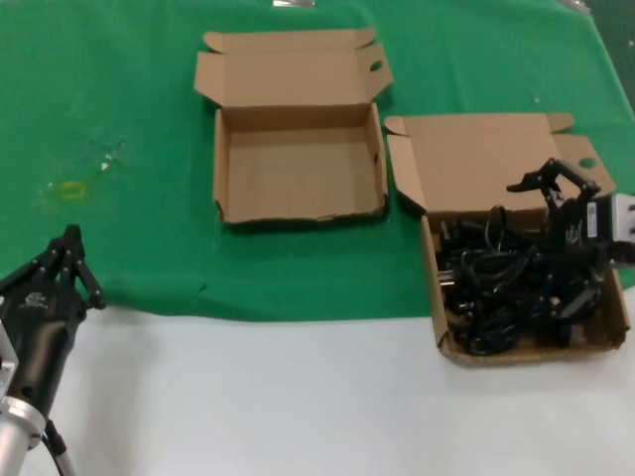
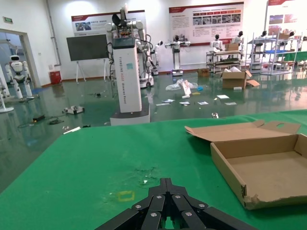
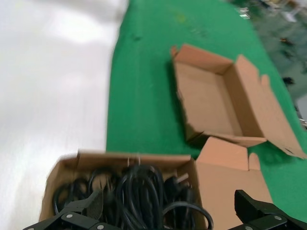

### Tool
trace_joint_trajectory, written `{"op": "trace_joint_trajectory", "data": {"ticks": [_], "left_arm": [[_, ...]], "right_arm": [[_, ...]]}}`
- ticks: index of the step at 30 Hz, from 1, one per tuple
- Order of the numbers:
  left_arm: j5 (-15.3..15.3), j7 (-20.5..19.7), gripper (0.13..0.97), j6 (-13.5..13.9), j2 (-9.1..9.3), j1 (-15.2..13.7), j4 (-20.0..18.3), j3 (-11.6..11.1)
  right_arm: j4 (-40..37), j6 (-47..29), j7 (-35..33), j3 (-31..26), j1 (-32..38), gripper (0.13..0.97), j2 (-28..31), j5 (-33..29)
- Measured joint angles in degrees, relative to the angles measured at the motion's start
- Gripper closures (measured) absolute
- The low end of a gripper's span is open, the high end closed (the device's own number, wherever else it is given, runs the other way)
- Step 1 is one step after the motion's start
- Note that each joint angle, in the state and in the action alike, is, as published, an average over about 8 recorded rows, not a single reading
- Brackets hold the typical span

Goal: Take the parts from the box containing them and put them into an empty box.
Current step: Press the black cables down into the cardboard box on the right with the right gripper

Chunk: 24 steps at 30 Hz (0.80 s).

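Note:
Several black power cords (image 1: 506,288) lie tangled in the cardboard box (image 1: 620,297) at the right, whose lid flap (image 1: 476,159) lies open behind it. My right gripper (image 1: 541,248) hangs open just above the cords, its fingers spread wide across the pile. In the right wrist view the cords (image 3: 139,191) lie between the spread fingers (image 3: 93,203) of that gripper (image 3: 168,201), and nothing is held. The empty box (image 1: 298,213) stands open at the centre back. My left gripper (image 1: 69,238) is shut and parked at the front left, holding nothing.
Green cloth (image 1: 119,99) covers the far part of the table and bare white tabletop (image 1: 248,397) the near part. In the left wrist view the left gripper (image 2: 166,182) points over the cloth, with the empty box (image 2: 230,177) off to one side. A small yellow mark (image 1: 71,189) sits on the cloth.

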Motion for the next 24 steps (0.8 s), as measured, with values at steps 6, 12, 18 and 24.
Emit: {"op": "trace_joint_trajectory", "data": {"ticks": [6,12,18,24], "left_arm": [[0.00,0.00,0.949,0.00,0.00,0.00,0.00,0.00],[0.00,0.00,0.953,0.00,0.00,0.00,0.00,0.00],[0.00,0.00,0.953,0.00,0.00,0.00,0.00,0.00],[0.00,0.00,0.953,0.00,0.00,0.00,0.00,0.00]], "right_arm": [[-8.37,-7.34,-9.71,-1.51,7.01,0.129,-3.14,-2.73],[-13.83,-11.78,-16.63,-2.56,11.17,0.129,-5.62,-5.04],[-17.71,-13.25,-21.35,-3.36,13.70,0.133,-7.53,-7.75],[-21.19,-13.17,-24.78,-3.70,15.39,0.139,-8.99,-10.05]]}}
